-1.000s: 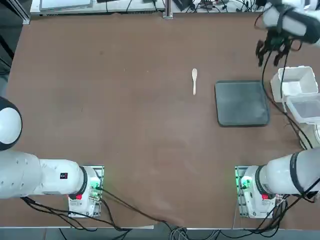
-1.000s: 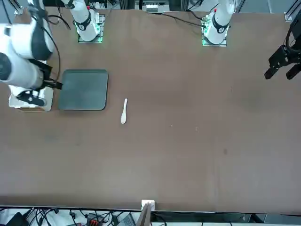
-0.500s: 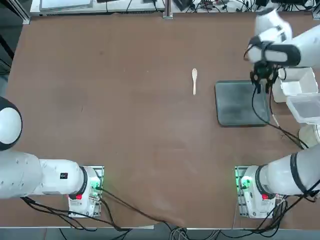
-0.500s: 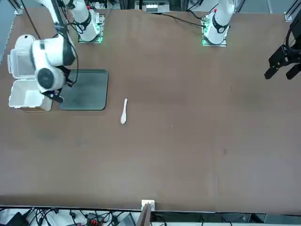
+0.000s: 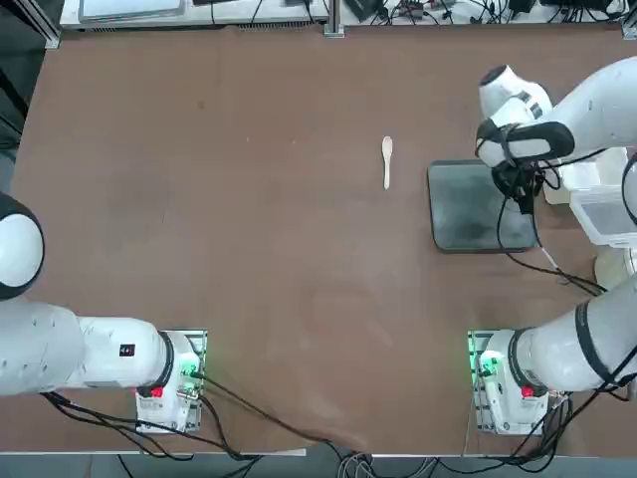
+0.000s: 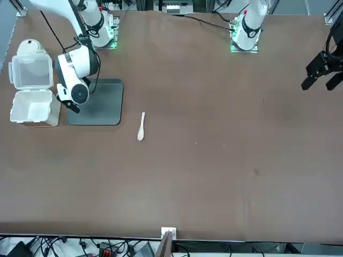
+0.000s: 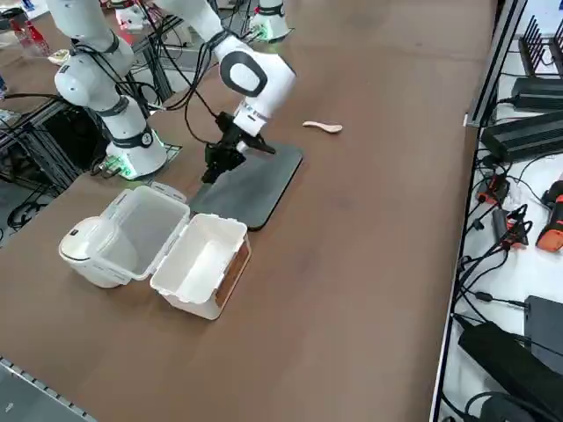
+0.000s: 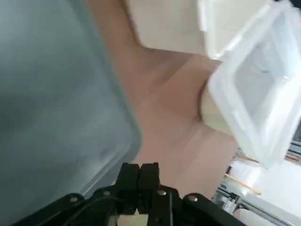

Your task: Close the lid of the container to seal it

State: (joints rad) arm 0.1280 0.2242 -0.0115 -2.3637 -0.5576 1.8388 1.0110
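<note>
Right gripper (image 8: 139,175) closed above tray (image 8: 56,94)

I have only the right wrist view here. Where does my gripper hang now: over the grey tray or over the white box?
Observer: The right gripper hangs over the grey tray, at the edge nearest the container, not above the container.
Operator: Does the lid stand up or lie back?
Observer: The lid lies folded right back beside the container, with its inside facing up.
Operator: Is anything else near my path?
Observer: A small pale spoon lies on the table on the tray's far side, away from the container.
</note>
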